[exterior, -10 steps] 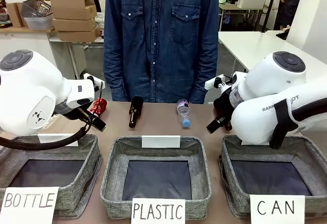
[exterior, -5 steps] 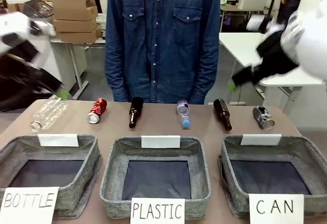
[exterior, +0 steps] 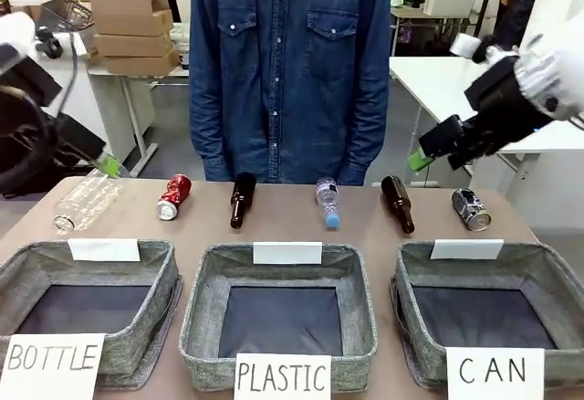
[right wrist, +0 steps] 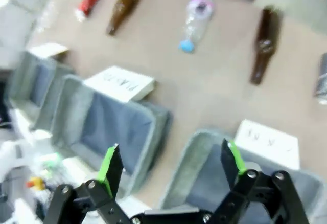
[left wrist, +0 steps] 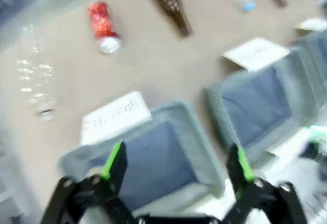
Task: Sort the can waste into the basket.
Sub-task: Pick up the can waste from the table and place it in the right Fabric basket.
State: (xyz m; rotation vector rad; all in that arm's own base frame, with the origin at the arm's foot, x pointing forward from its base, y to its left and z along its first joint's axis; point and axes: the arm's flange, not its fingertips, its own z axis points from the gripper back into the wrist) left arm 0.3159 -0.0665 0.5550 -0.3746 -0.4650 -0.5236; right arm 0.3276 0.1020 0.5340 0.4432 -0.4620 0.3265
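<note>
The red can (exterior: 173, 196) lies on its side toward the table's left, and the dark blue can (exterior: 471, 209) lies at the far right, just behind the grey "CAN" basket (exterior: 415, 277). My left gripper (exterior: 102, 163) hangs raised at the left edge, above a clear crushed bottle. It is open in the left wrist view (left wrist: 176, 165), with the red can (left wrist: 102, 22) far ahead. My right gripper (exterior: 429, 153) is raised above the table's right end. It is open (right wrist: 171, 165) over the CAN basket's rim (right wrist: 196, 150), and the dark can (right wrist: 322, 78) sits at the picture's edge.
Two brown glass bottles (exterior: 241, 199) (exterior: 398, 204), a small plastic bottle (exterior: 328, 202) and a crushed clear bottle (exterior: 84, 204) lie in the same far row. The "PLASTIC" basket (exterior: 196, 318) and the "BOTTLE" basket (exterior: 164, 281) stand in front. A person stands behind the table.
Both arms have lifted up and outward from low over the table, uncovering the row of cans and bottles. Since half a second ago the right gripper has dropped slightly.
</note>
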